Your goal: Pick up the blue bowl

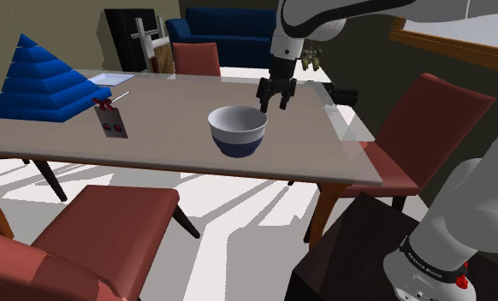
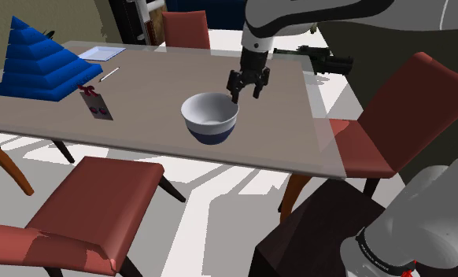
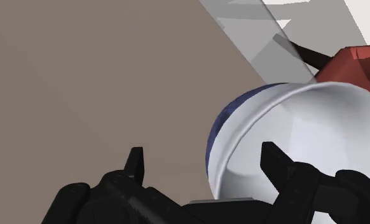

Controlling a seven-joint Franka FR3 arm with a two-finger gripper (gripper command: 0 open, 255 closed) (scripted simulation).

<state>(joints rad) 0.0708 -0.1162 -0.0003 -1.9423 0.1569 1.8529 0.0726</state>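
Note:
The bowl (image 1: 237, 130) is white inside with a dark blue base and stands upright on the grey-brown table (image 1: 170, 145). My black gripper (image 1: 275, 104) hangs open just above the bowl's far rim, on the shoulder view's right side of it. In the second exterior view the gripper (image 2: 245, 94) hovers over the rim of the bowl (image 2: 210, 118). In the wrist view the fingers (image 3: 134, 163) stand apart and the bowl's rim (image 3: 241, 133) lies between them, one finger outside the wall and the other over the white inside; I see no contact.
A blue stepped pyramid (image 1: 40, 81) stands at the table's far left, with a small tag-like card (image 1: 112, 120), a thin white stick (image 1: 121, 97) and a flat tray (image 1: 110, 79) near it. Red chairs (image 1: 431, 128) surround the table. A black object (image 2: 330, 60) lies by the far right edge.

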